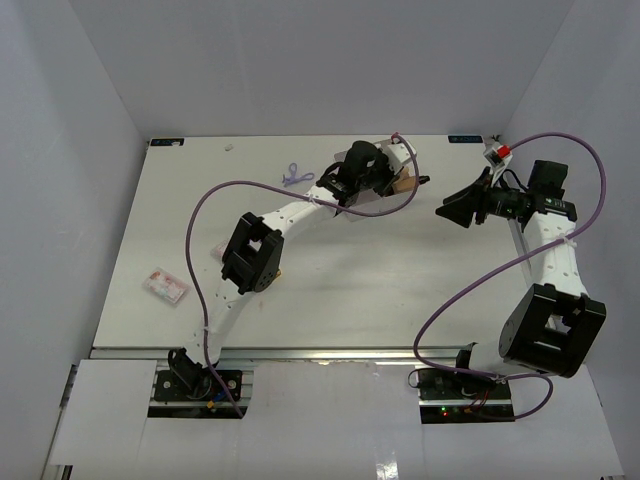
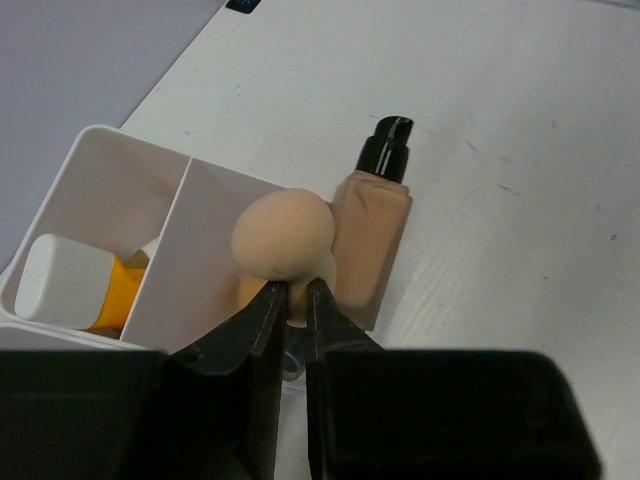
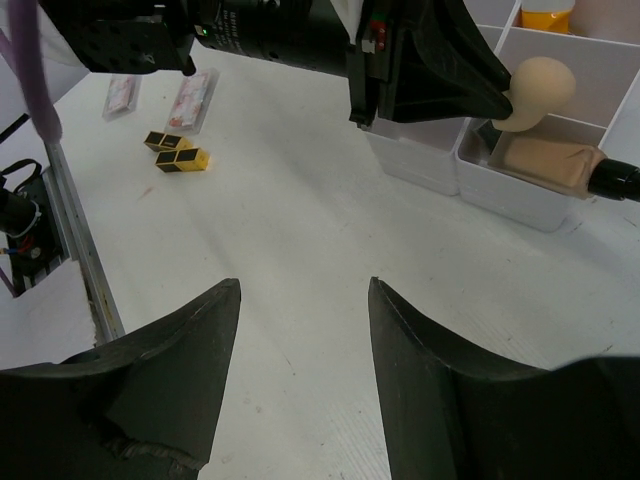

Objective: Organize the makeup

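My left gripper (image 2: 290,290) is shut on the narrow end of the peach teardrop sponge (image 2: 283,235) and holds it just above the white compartment box (image 2: 185,165). A beige dark-capped bottle (image 2: 370,240) lies in the compartment below the sponge, its cap over the rim. An orange white-capped tube (image 2: 60,285) lies in the neighbouring compartment. My right gripper (image 3: 303,285) hangs open over bare table, right of the box, with nothing between its fingers. Black-gold lipsticks (image 3: 175,150) and two small clear pinkish items (image 3: 195,100) lie on the table. The lilac clip (image 1: 293,176) rests just left of the box.
The left arm (image 1: 250,250) stretches diagonally across the table to the box at the back middle. A purple cable (image 1: 200,230) loops beside it. One pinkish item (image 1: 165,287) lies near the table's left edge. White walls close in the table.
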### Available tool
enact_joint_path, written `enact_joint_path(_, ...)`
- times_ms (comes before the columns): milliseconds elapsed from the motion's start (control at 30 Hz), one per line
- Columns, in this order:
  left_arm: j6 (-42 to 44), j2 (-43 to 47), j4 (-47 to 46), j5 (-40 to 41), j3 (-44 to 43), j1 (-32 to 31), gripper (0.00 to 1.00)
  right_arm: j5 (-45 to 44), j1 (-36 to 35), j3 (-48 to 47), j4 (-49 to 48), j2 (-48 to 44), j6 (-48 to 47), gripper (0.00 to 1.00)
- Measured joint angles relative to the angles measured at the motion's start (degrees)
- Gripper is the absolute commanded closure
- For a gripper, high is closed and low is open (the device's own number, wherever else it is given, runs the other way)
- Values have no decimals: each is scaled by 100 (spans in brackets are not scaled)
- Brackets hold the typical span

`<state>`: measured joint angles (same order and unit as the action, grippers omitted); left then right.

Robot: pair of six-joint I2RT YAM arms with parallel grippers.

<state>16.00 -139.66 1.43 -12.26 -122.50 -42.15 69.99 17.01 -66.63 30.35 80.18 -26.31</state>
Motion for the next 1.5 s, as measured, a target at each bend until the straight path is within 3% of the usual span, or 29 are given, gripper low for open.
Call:
enact_joint_path(433,415,-330,-757,1005,-91,35,95,137,25,9,-2,0,-14,39)
enact_joint_path(667,489,-330,-811,1083,-87,35,84,145,25,11,-1,0,-25,39)
enact_joint_path(833,509,-330,-814,1236,-31,35,69,183,34,11,-2,0,-25,39)
enact_joint_path(1000,540,-330,-796,1324,120,34,65,216,57,11,-2,0,-25,39)
enact_joint_path(1200,557,-330,-814,1348,226,17,44,222,62,11,0,0,-23,39)
enact_joint_path(1500,560,-305,-915,1467,281,-87,38,222,62,19,0,0,-25,38)
